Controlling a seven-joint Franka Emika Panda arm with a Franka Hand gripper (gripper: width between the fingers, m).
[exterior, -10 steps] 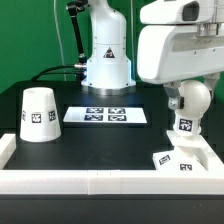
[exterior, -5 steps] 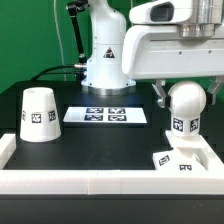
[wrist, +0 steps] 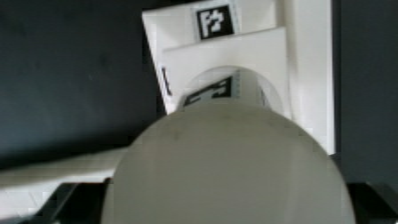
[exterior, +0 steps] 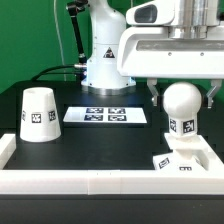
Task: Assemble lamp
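The gripper (exterior: 182,97) grips the bulb (exterior: 181,110). Both have shifted toward the exterior view's left since a second ago, and the bulb is now upright over the base (exterior: 192,160). The shade (exterior: 37,113) sits unmoved on the table (exterior: 100,145).

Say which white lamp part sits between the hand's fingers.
The ball-shaped bulb, over the flat base; the cone shade stands apart at the exterior view's left.

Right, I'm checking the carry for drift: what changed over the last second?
The gripper carried the bulb slightly toward the exterior view's left, without letting go. The shade, base and marker board stayed put.
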